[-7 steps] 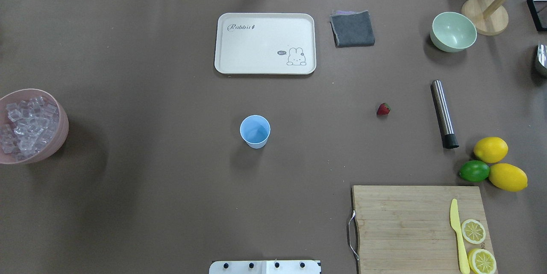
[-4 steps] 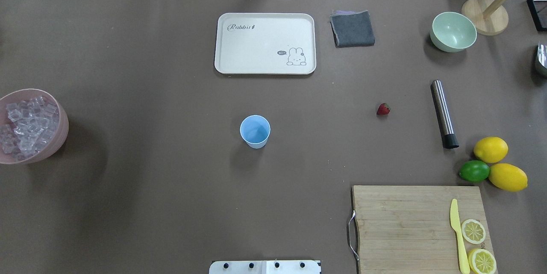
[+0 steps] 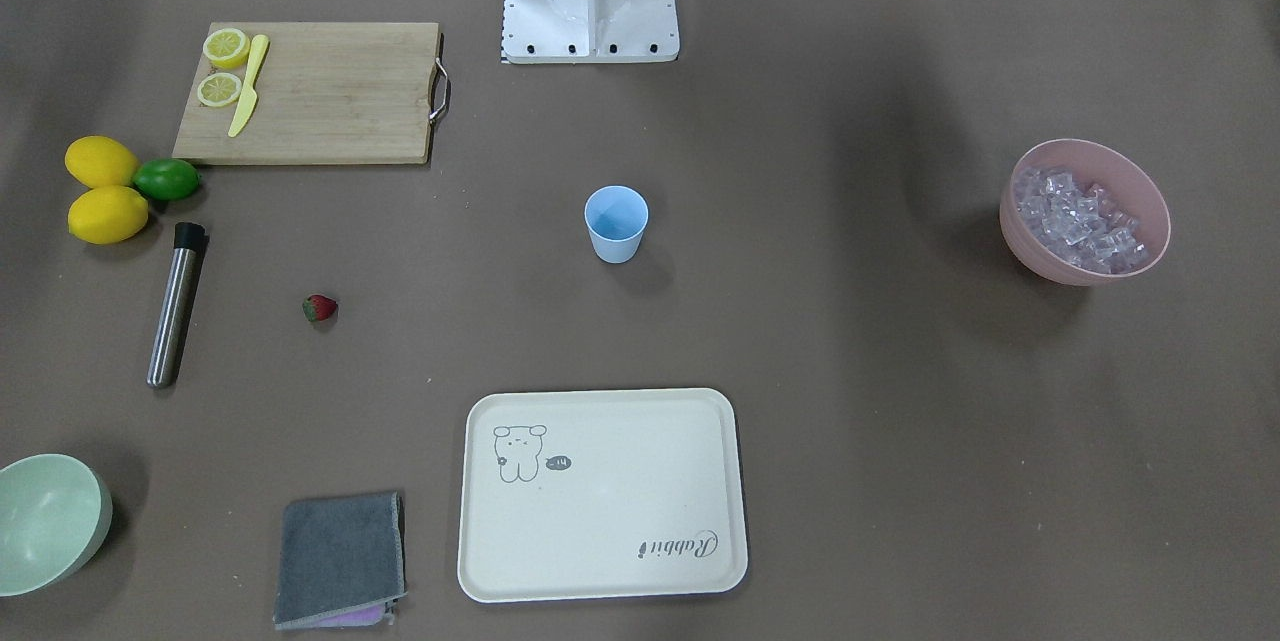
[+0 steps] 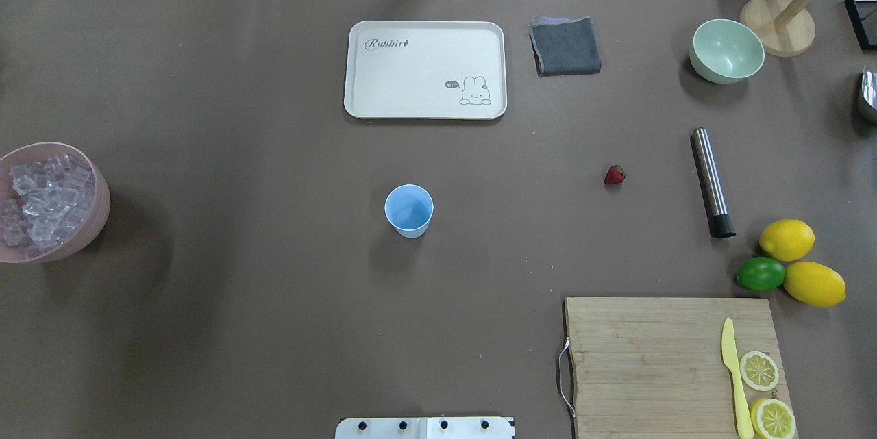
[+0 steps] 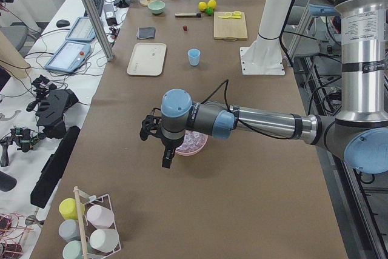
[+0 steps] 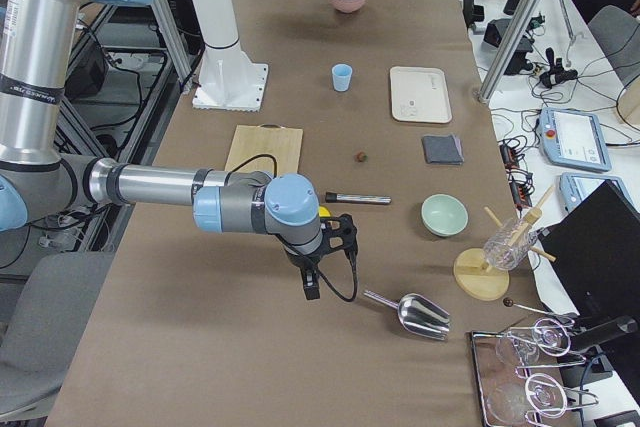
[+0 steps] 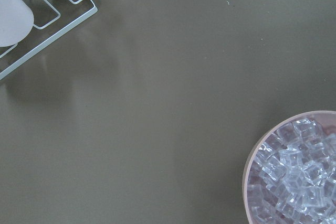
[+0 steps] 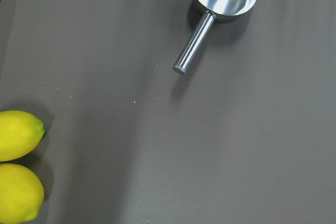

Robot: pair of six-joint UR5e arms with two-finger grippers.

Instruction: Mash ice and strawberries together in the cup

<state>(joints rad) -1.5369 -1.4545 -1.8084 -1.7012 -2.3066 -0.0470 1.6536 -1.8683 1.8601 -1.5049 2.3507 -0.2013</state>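
Brown table (image 4: 205, 329), seen from overhead: the blue cup (image 4: 409, 210) stands upright at its centre. One strawberry (image 4: 614, 174) lies well apart from it toward the robot's right, near a steel rod (image 4: 711, 182). Ice (image 4: 44, 203) fills a pink bowl (image 4: 100, 213) at the left edge. The left gripper (image 5: 167, 156) hangs beside that bowl. The right gripper (image 6: 312, 285) hangs between the lemons (image 4: 786, 240) and a metal scoop (image 6: 412, 313). Whether either claw is apart or together cannot be told.

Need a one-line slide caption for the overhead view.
Start layout: empty blue cup mid-table, strawberry to its right, pink bowl of ice at the left edge.
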